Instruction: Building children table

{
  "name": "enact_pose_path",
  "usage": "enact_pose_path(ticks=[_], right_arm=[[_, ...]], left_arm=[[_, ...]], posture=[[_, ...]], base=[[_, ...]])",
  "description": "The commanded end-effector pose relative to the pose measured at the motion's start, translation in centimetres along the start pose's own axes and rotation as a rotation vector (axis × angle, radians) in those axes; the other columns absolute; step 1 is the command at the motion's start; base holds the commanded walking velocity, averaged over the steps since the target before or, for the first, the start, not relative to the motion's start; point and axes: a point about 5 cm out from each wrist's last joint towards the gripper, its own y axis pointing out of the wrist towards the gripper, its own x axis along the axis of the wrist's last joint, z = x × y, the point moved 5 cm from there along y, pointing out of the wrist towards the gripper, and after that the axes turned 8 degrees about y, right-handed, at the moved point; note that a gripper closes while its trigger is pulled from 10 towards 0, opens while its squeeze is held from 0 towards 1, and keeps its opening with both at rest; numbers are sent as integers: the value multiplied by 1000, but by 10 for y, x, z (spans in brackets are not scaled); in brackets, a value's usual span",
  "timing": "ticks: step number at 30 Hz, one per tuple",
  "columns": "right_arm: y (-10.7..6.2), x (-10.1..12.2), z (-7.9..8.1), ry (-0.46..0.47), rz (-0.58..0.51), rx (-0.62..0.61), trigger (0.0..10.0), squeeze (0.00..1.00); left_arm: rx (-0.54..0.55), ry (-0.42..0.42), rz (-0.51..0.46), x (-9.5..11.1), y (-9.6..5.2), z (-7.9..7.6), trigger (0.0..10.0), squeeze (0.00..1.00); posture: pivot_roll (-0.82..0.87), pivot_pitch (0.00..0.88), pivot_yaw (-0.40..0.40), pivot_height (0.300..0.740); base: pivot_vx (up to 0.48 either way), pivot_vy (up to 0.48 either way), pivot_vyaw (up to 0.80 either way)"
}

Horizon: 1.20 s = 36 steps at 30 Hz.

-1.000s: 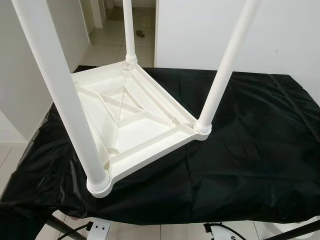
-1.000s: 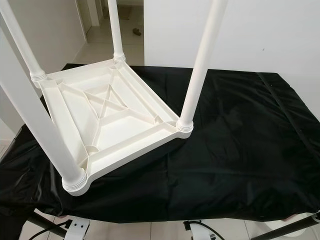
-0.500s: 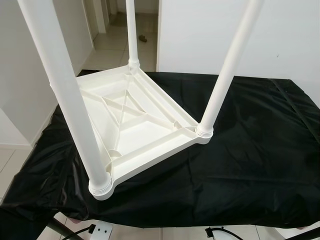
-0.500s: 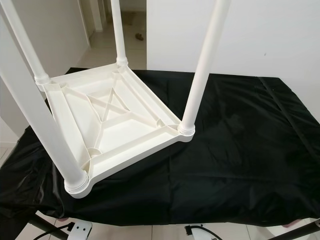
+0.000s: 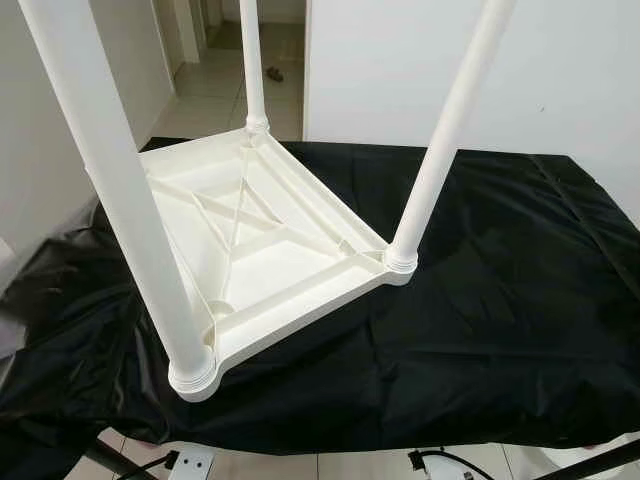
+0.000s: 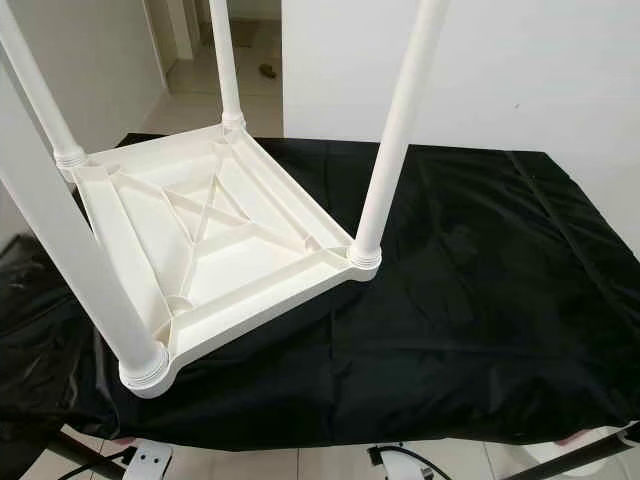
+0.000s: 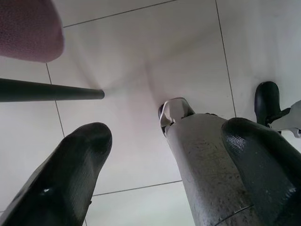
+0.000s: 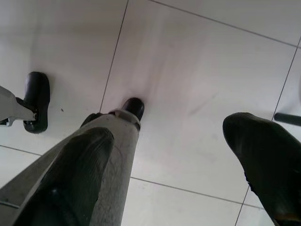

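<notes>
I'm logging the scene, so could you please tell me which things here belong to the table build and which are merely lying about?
Belonging to the job:
- upside-down white children's table, four legs fitted
- left gripper, open
- right gripper, open

Just about:
- black cloth
- small dark object on the hallway floor

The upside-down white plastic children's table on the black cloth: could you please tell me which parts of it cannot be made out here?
- Upside-down white plastic children's table: its top face lies against the black cloth, hidden.
- Leg tips: those of all four white tube legs are out of sight in both eye views.
- Far-left leg: its socket in the left eye view is hidden behind the near leg.
</notes>
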Motion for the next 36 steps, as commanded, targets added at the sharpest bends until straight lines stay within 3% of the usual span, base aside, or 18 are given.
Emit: enact_pose_path(ticks=[1, 27, 36], right_arm=[[0, -1, 1, -12, 7, 8, 10000, 0], [2, 14, -4, -20, -31, 3, 10000, 0], [4, 25, 9, -64, -74, 65, 10000, 0]], left_arm=[[-1, 3, 40, -13, -2, -6, 10000, 0], [-17, 64, -26, 5, 0, -2, 10000, 0], [-23, 86, -89, 19, 1, -3, 10000, 0]], posture=[[80, 0, -43, 740], [80, 0, -41, 740], [112, 0, -58, 740]], base=[[0, 0, 0], [0, 0, 0], [0, 0, 0]])
